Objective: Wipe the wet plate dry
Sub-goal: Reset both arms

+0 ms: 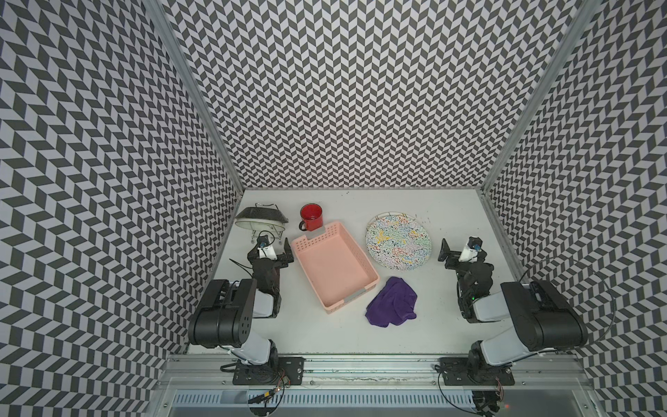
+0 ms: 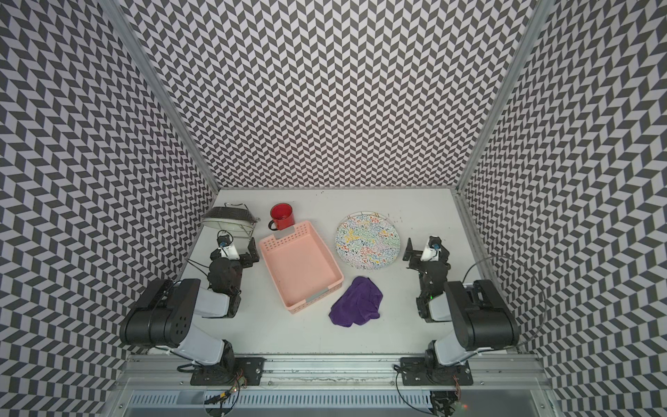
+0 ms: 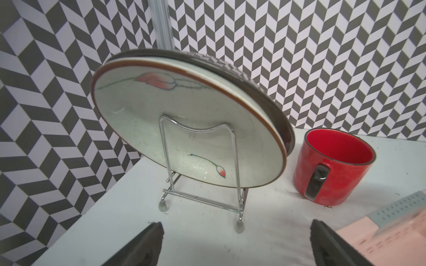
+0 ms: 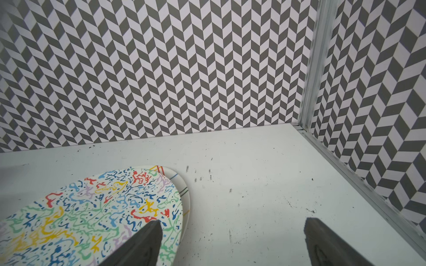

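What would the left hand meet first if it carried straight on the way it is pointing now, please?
Probably the wire plate rack: it stands straight ahead of the open left hand, with the cream flowered plate leaning in it just behind. The depth between them is hard to judge.

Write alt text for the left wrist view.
Two plates stand on edge in a wire rack: a cream floral plate in front, a dark plate behind. A red mug sits beside them, with a pink basket's corner nearby and open jaws in the foreground.

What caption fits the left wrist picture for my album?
Open left pincer faces a flowered plate leaning in a wire rack, red mug beside it.
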Motion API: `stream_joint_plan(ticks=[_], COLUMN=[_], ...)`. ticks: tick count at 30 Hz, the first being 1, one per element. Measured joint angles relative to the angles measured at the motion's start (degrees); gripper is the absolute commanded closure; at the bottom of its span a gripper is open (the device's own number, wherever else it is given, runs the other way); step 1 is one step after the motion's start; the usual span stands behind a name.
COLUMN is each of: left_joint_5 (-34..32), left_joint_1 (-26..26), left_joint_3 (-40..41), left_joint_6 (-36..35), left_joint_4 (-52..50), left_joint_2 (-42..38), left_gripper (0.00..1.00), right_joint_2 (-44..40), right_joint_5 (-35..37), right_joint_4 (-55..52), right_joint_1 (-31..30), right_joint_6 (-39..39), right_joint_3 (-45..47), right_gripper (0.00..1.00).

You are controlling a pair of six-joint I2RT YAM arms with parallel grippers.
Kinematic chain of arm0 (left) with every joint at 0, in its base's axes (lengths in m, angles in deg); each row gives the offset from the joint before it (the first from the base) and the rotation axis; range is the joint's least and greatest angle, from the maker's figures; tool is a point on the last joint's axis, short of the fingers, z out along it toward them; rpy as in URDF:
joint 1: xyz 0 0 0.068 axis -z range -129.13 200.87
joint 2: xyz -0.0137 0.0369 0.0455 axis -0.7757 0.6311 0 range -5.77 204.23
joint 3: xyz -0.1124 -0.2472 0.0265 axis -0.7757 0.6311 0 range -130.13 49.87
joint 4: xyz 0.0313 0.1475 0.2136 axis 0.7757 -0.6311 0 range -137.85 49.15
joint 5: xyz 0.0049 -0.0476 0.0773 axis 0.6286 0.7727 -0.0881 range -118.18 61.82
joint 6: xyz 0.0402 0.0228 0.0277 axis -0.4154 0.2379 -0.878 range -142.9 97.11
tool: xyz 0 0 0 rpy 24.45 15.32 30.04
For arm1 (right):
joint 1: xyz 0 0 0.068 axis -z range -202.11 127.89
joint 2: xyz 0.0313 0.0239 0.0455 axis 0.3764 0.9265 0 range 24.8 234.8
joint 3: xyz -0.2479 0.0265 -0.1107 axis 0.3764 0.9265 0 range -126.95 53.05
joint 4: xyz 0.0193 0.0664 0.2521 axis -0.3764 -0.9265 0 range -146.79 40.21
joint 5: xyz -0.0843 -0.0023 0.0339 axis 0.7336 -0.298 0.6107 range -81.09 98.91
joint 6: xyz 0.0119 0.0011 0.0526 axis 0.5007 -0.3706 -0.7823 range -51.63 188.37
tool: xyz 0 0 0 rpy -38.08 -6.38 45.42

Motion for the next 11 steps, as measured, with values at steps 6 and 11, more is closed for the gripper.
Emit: stream_joint_plan(ticks=[6,11], left_joint_5=[1.03,1.16], left_joint_1=[0.00,0.00], left_joint_3=[0.00,0.00], left_joint_6=[-0.02,-0.02], left_joint_4=[2.71,3.34], left_joint_2=[0.00,0.00], left_gripper=[0.00,0.00], right_joint_2=[0.92,1.33], right_joint_5=[2.21,2.12], right_joint_4=[2.58,2.14], right_joint_1=[-1.03,-1.16], right_joint_6=[0.24,0.70], right_joint_3=[-0.04,-1.07], right_gripper=[0.00,0.00])
